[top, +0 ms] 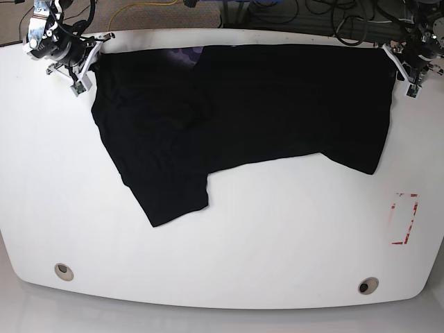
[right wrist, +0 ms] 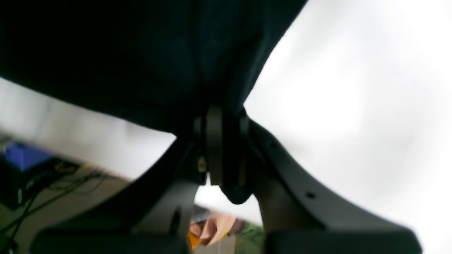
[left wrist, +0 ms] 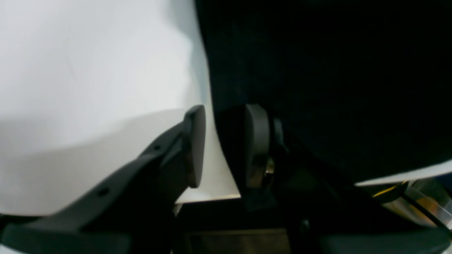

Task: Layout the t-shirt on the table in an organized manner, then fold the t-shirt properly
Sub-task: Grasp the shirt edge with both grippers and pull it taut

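Note:
The black t-shirt [top: 277, 104] lies spread along the far side of the white table [top: 277, 236], with one part reaching toward the middle. At the far left corner, my right gripper [top: 83, 73] is shut on the cloth. In the right wrist view, the t-shirt [right wrist: 141, 53] is pinched between the fingers [right wrist: 213, 144]. At the far right corner sits my left gripper [top: 402, 69]. In the left wrist view, the left gripper [left wrist: 226, 113] has its jaws apart. The t-shirt [left wrist: 317, 70] edge lies against one finger [left wrist: 257, 141], and bare table [left wrist: 88, 70] shows in the gap.
Two metal-ringed holes [top: 63, 270] [top: 368, 285] sit near the front edge. A red-outlined rectangle mark [top: 404, 220] is at the right. Cables [top: 333, 17] run behind the far edge. A blue box [right wrist: 24, 155] stands on the floor beyond it.

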Controlling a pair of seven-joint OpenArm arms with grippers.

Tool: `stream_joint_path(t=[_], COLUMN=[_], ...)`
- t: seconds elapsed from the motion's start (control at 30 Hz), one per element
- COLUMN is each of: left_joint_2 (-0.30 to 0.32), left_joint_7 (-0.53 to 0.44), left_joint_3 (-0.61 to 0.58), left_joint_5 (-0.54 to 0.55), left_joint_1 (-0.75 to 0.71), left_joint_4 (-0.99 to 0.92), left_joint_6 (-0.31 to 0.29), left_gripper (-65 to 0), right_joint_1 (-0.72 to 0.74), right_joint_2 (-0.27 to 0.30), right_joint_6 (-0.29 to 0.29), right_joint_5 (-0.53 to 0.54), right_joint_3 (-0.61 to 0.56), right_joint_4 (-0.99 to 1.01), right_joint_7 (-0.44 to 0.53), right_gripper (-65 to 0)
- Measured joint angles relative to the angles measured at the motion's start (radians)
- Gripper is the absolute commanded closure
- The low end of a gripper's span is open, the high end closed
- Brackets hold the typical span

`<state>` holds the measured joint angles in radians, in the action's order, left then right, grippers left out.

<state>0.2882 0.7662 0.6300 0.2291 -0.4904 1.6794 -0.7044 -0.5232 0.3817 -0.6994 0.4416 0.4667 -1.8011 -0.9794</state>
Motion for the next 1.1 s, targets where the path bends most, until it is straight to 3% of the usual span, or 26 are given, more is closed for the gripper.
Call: stream_joint_path(t=[0.87, 0.97, 1.1], left_joint_2=[0.002, 0.001, 0.002], left_joint_7=[0.000, 0.000, 0.000], left_joint_3=[-0.001, -0.001, -0.001], left_joint_5=[-0.001, 0.000, 0.000], left_joint_1=[0.000, 0.000, 0.000], left_joint_4=[0.001, 0.001, 0.001], left_joint_6=[0.000, 0.000, 0.000], left_gripper=[-17.8, -18.5, -28.1], right_joint_1=[-0.058, -0.058, -0.058], right_joint_2=[-0.016, -0.016, -0.016], right_joint_6=[0.000, 0.000, 0.000], right_joint_5=[0.006, 0.006, 0.006], right_joint_3=[0.014, 0.014, 0.014], right_joint_4=[-0.005, -0.005, -0.006], right_joint_7=[0.007, 0.007, 0.006], right_gripper=[-2.2, -9.7, -26.0])
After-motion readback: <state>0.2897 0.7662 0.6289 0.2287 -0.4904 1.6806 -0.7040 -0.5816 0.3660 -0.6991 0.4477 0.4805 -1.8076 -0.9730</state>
